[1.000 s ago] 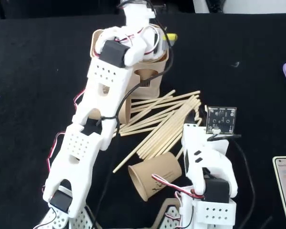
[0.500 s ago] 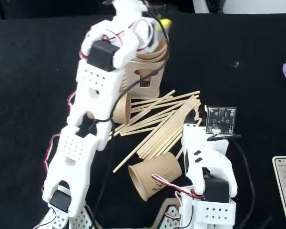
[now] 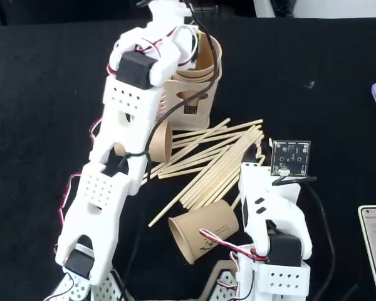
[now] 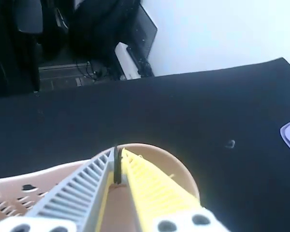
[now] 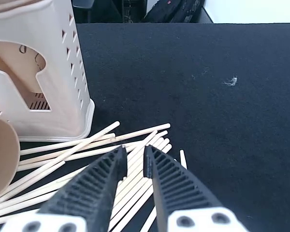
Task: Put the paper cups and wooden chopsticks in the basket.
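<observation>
The step in hand is putting the cups in the basket. The left gripper (image 4: 117, 155) is shut and empty, its jaw tips together over the mouth of a paper cup (image 3: 210, 53). That cup already sits in the basket (image 3: 197, 106), on the side turned away from the arms. Curved brown rims just inside the basket's mouth suggest that at least one other cup is already in there, and this cup appears to sit partly nested on them.

Two more cups lie on their sides on the black table (image 3: 326, 75). A second paper cup (image 3: 161, 143) lies just beside the basket's near wall, partly hidden under the left arm. A third paper cup (image 3: 203, 231) lies well apart from the basket, past the heap of wooden chopsticks (image 3: 219, 160) that fans out from the basket's foot.

The right gripper (image 5: 133, 154) hangs above that heap on the side away from the basket, its jaws a narrow gap apart and empty.

The next move, as I judge it, is for the left arm to lift straight clear so it does not drag the cup back out.
</observation>
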### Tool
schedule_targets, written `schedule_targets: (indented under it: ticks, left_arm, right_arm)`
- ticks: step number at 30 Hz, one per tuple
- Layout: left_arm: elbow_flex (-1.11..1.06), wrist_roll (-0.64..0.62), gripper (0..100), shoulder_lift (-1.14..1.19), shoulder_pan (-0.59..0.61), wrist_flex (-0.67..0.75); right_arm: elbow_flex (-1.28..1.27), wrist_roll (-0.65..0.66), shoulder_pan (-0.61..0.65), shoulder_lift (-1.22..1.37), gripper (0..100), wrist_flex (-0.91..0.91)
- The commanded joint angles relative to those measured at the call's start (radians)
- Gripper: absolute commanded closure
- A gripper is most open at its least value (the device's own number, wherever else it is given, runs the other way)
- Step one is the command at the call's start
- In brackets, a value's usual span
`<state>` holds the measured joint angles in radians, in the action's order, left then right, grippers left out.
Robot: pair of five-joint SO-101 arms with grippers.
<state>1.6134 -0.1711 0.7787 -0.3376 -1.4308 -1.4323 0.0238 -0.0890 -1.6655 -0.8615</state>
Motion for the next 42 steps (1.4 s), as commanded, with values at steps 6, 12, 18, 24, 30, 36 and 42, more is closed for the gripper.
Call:
schedule_targets:
  ticks: [6, 12, 18, 24, 30, 36, 42]
  left_arm:
    - [0.050, 0.002, 97, -0.068, -0.027, -0.038]
    - [0.050, 0.000, 97, -0.295, -0.025, -0.229]
    - [0.050, 0.000, 97, -0.462, -0.039, -0.322]
    - [0.048, -0.037, 97, -0.572, -0.044, -0.328]
    - [0.045, -0.051, 97, -0.640, -0.042, -0.333]
    - [-0.150, -0.143, 97, -0.658, 0.004, -0.333]
    - [-0.503, -0.176, 97, -0.868, 0.015, -0.331]
  right_arm:
    - [0.004, 0.003, -0.011, -0.010, 92.1, 0.018]
    - [0.004, 0.003, -0.011, -0.010, 92.1, 0.018]
    - [0.004, 0.003, -0.011, -0.010, 92.1, 0.018]
    - [0.004, 0.003, -0.011, -0.010, 92.1, 0.018]
    - [0.004, 0.003, -0.011, -0.010, 92.1, 0.018]
    - [0.008, 0.003, -0.009, -0.010, 92.1, 0.018]
    - [0.016, 0.006, -0.009, -0.010, 92.1, 0.020]
